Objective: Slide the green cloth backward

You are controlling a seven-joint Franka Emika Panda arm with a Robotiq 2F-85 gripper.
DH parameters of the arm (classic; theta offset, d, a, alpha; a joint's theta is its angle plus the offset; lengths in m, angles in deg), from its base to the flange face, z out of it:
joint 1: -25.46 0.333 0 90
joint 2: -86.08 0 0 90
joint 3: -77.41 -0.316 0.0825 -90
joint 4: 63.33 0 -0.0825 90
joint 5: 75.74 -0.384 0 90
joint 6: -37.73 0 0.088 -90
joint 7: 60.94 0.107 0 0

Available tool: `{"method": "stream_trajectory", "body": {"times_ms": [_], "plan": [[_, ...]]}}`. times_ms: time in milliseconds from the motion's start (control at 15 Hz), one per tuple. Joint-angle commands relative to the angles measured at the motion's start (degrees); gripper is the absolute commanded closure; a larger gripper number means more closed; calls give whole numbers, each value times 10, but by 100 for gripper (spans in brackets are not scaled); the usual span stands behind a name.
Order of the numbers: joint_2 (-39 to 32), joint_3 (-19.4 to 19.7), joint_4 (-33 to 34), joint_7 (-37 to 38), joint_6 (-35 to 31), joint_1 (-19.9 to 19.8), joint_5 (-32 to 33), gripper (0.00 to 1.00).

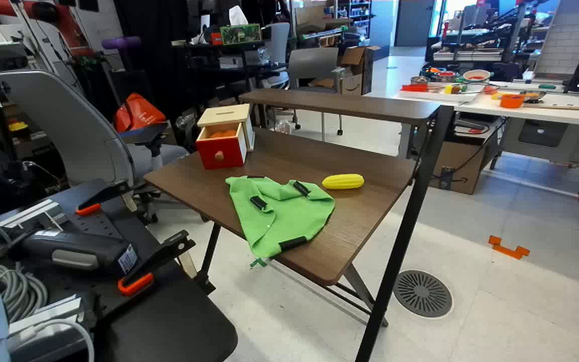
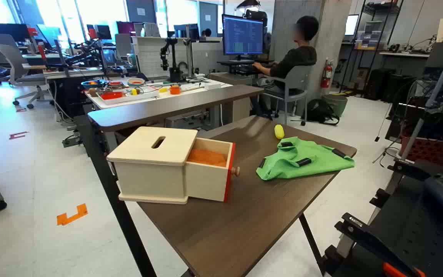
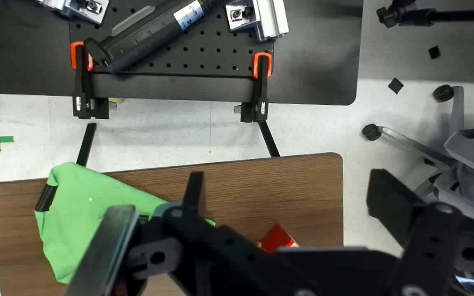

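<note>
The green cloth (image 1: 294,216) lies rumpled on the brown table (image 1: 294,151), with several black strips on it. It also shows in an exterior view (image 2: 323,161) and in the wrist view (image 3: 84,201). One corner reaches slightly past the table edge that faces the black bench. My gripper (image 3: 287,181) shows only in the wrist view. Its fingers are wide apart with nothing between them. It is above the table, apart from the cloth, which lies to the left in that view. Gripper parts hide some of the cloth there.
A tan box with a red-fronted open drawer (image 1: 221,151) stands on the table, also in view here (image 2: 152,173). A yellow oblong object (image 1: 343,181) lies beside the cloth. A raised shelf (image 2: 175,104) runs along one table side. A black bench with clamps (image 3: 311,78) stands across a gap.
</note>
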Motion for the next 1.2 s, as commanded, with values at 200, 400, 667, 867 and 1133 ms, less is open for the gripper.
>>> {"method": "stream_trajectory", "body": {"times_ms": [200, 400, 667, 867, 1133], "plan": [[-8, -6, -3, 5, -33, -10, 2, 0], [-8, -3, -1, 2, -27, -10, -12, 0], [-12, -7, -8, 17, -53, -14, -3, 0], [-26, -17, -30, 47, -145, -21, 43, 0], [-86, -18, -51, 94, -290, -36, 115, 0]]}}
